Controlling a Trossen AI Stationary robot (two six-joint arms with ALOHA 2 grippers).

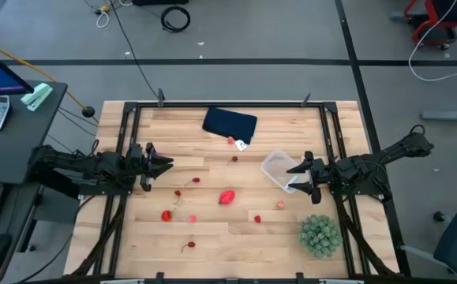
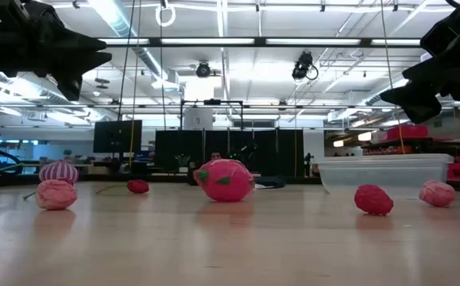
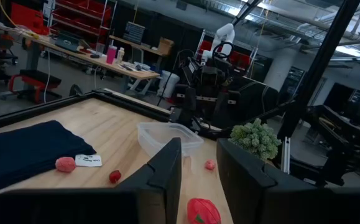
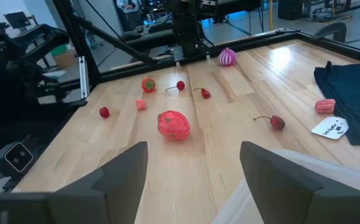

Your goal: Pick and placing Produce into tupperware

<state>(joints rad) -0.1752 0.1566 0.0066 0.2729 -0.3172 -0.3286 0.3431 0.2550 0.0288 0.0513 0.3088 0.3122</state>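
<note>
Red and pink produce (image 1: 166, 214) lies scattered across the desk (image 1: 236, 252), none of it in the tupperware (image 1: 274, 164) as far as I can see, so most of the risk sits in the many small pickups ahead. Nearest the front edge a stemmed cherry (image 1: 190, 246) lies alone; it is tiny and round, and a claw closing slightly off centre would likely flick it away, perhaps off the desk. Close by at the front right stands the plant (image 1: 320, 234), right beside the right arm's path, where a low sweep could knock it over. Further in, the big red fruit (image 1: 226, 196) lies mid-desk between the arms, with smaller pieces around it; it looks wide for the fingers and may squirt out if pinched near its edge. The left claw (image 1: 167, 163) hangs above the desk on the left, fingers apart with a narrow gap and nothing between them; that gap looks too tight for the big fruit unless widened. The right claw (image 1: 293, 177) hovers spread wide and empty just over the tupperware's near corner. The box is light and loose on the wood, so a descent here could nudge, tip or slide it, and later drops would then miss. Farthest back, a pink piece (image 1: 232, 140) lies touching a paper tag (image 1: 241, 145) at the edge of the dark cloth (image 1: 230, 124); a grab there could catch tag or fabric along with it.
</note>
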